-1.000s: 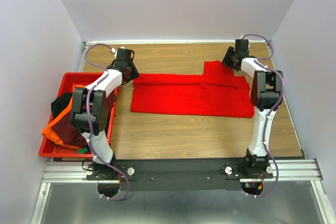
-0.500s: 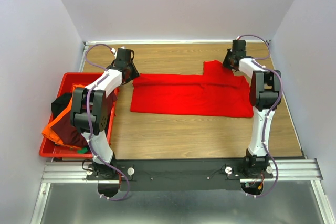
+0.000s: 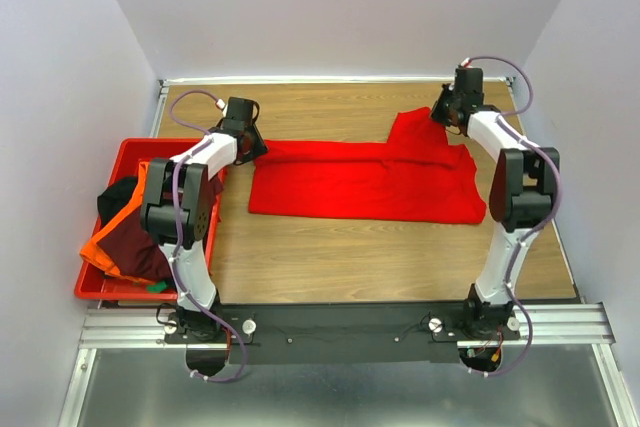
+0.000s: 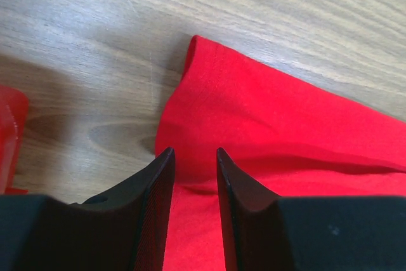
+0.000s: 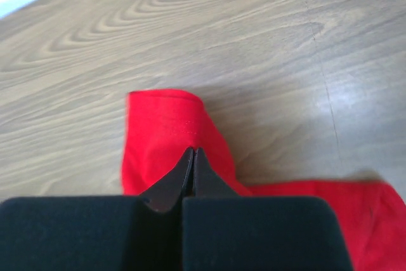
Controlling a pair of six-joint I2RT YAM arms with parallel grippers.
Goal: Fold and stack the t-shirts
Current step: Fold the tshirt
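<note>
Where the bright red t-shirt (image 3: 365, 182) lies: flat across the far half of the wooden table (image 3: 330, 247), long side running left to right, with one flap sticking out toward the far edge at its right end.
Left end of it: the far corner runs up to the left gripper (image 4: 193, 151).
Left gripper: fingers a narrow gap apart with red cloth showing in the gap; cannot tell whether the cloth is pinched.
Right gripper (image 5: 192, 150): fingers pressed together on the far flap, cloth peaked up to the tips.
Other shirts: orange t-shirt (image 3: 100, 247), dark maroon t-shirt (image 3: 138, 245) and black t-shirt (image 3: 115, 197), heaped together in the red crate (image 3: 130, 146).
Red crate: at the table's left edge, beside the left arm.
</note>
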